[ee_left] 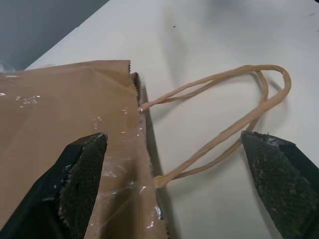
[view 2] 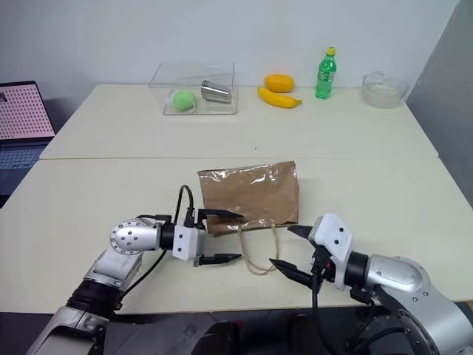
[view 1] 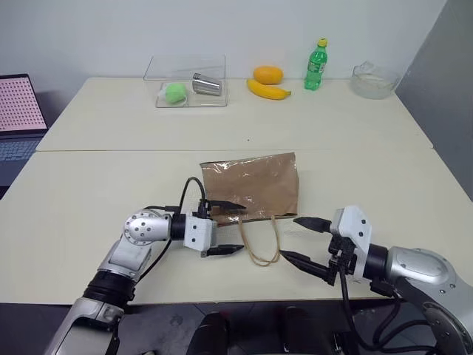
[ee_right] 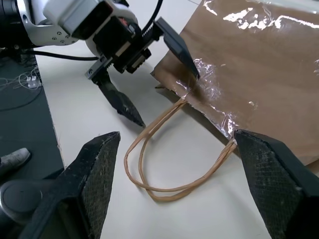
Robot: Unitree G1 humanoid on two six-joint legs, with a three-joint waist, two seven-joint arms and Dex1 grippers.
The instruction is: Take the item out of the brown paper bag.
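Bright, even overhead light; soft shadows. Glare on brown paper bag (ee_right: 259,74) clear patch, upper right. Wrist-view fingertips slightly blurred at btm.

Left hand (view 1: 225,228) and right hand (view 1: 299,239) face each other, fingers spread.

No legible text, brand, number or sign found. The green bottle (view 1: 316,65) on the worktop (view 1: 111,185) carries a label too small to read. The laptop screen (view 1: 19,103) shows a dotted pink pattern, no readable characters. The brown paper bag (view 1: 255,185) is unprinted.
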